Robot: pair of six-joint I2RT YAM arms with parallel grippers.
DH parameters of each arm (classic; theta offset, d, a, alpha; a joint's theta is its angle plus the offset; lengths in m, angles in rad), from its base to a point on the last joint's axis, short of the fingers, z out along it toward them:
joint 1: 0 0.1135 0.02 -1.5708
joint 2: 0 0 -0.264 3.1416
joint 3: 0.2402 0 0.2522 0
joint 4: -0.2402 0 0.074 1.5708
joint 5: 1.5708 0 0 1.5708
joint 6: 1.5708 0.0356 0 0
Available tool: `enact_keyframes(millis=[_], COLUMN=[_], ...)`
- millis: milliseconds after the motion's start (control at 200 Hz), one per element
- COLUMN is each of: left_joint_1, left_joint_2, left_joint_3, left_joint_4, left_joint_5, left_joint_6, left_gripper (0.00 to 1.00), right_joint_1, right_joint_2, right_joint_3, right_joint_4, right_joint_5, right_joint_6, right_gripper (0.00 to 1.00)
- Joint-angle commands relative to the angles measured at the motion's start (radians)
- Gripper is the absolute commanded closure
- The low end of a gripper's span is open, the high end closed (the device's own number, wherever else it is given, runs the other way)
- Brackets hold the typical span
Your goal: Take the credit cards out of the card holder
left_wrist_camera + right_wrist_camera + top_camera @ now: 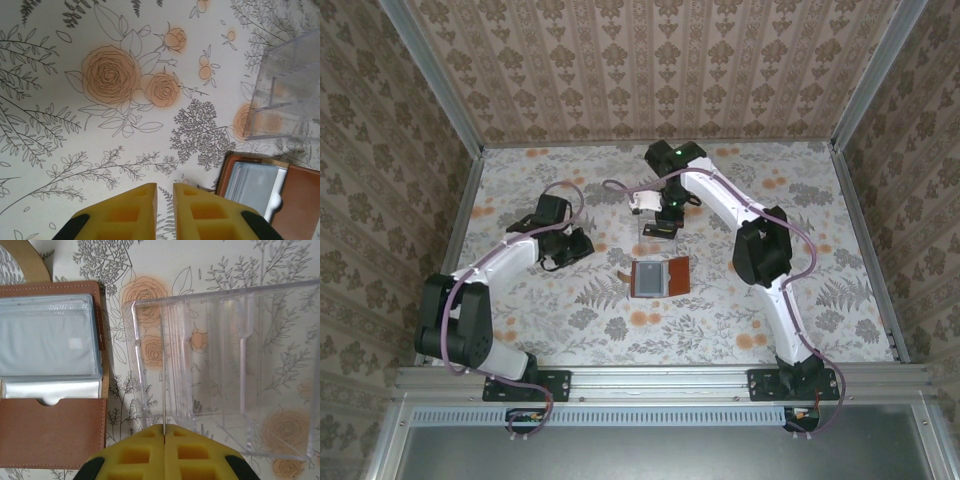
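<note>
Right wrist view showed the right pincer (164, 429) clenched at the clear tray (225, 365), with the card holder (50, 432) open to its left and the clear sleeves looking empty. Top external placed the holder near the table (720, 320) centre. The left pincer (165, 192) stood slightly parted and empty.

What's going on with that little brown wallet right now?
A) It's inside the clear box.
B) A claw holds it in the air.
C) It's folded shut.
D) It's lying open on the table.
D: the card holder lies spread open on the flowered table, its pockets facing up, beside the clear tray, not in it.
</note>
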Motion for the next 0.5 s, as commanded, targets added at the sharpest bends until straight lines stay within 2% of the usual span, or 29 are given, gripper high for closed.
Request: enact_keyframes(millis=[0,495], left_joint_1=[0.015,0.033], left_joint_2=[0.014,0.007], left_joint_3=[0.031,0.029], left_joint_4=[-0.001,-0.016], left_joint_5=[0.027,0.037], left_joint_6=[0.028,0.039], left_gripper=[0.82,0.83], right_joint_1=[0.012,0.03], right_joint_2=[0.043,0.153], right_joint_3=[0.058,0.122], right_joint_4=[-0.114,-0.215], right_joint_5=[-0.009,-0.11], right_joint_6=[-0.048,-0.029], right_gripper=[1.0,1.0])
